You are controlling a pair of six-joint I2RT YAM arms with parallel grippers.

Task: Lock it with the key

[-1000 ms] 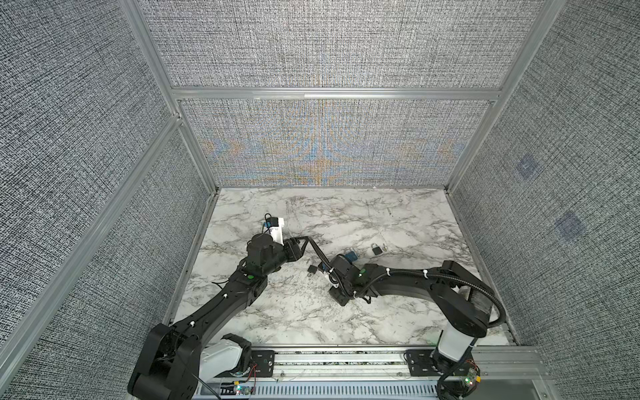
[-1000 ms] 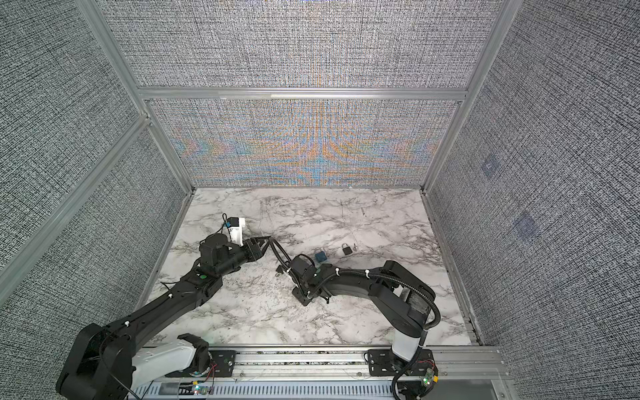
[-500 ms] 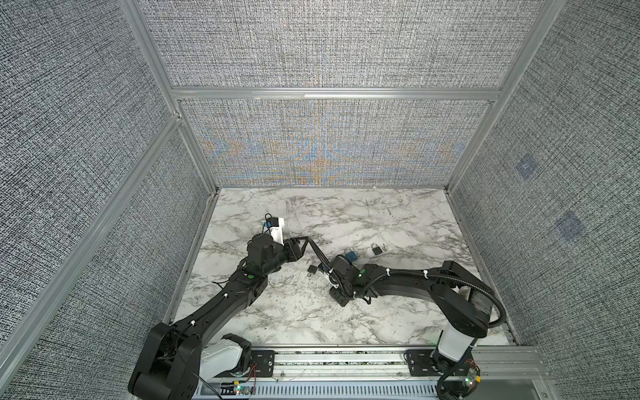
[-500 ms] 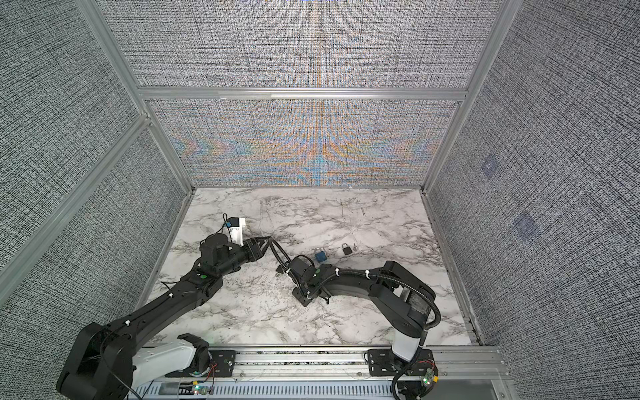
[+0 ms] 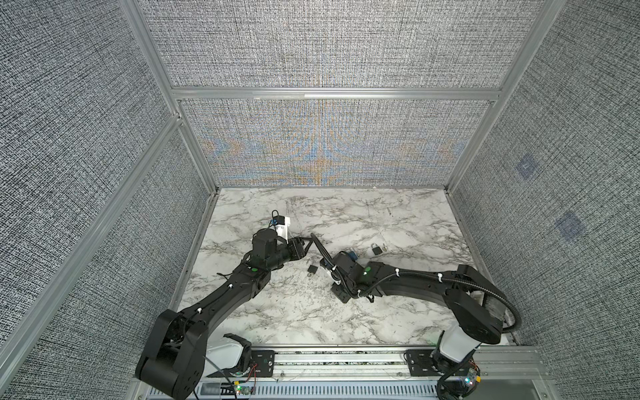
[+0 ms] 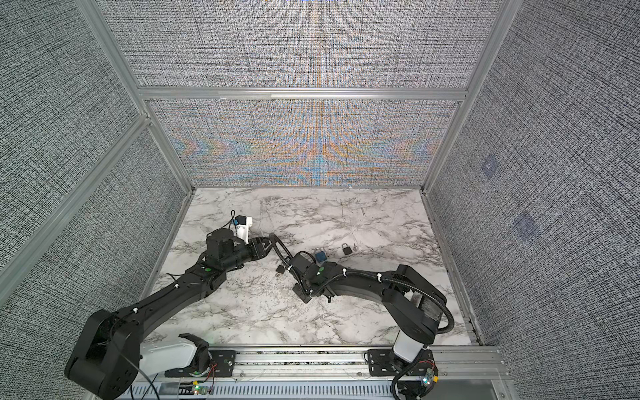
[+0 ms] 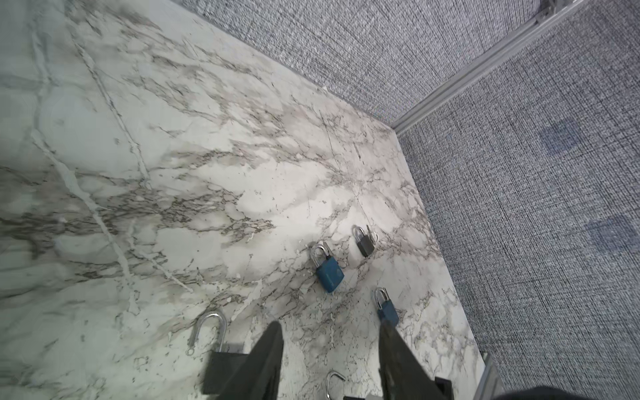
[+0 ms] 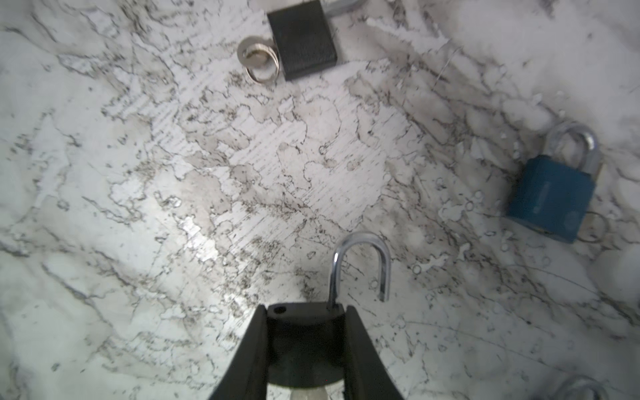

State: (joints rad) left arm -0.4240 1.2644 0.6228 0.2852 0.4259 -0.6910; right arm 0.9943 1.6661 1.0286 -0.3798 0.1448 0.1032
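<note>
Right wrist view: black padlock point(image 8: 304, 341), shackle point(image 8: 362, 249) swung open, now clamped by body in right gripper point(image 8: 305, 311), jaws freshly narrowed onto it, near middle of marble table point(image 8: 225, 180). Grasp looks secured; shackle not yet pressed shut. Left gripper point(image 7: 329, 327) spread, empty, nearby. Second black padlock point(image 8: 301, 38) with key ring point(image 8: 258, 62) and blue padlock point(image 8: 550, 197) lie apart.

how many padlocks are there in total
5. One open black padlock sits in the right gripper; a black padlock with keys, two blue padlocks and a grey padlock lie on the marble. More may be hidden.
</note>
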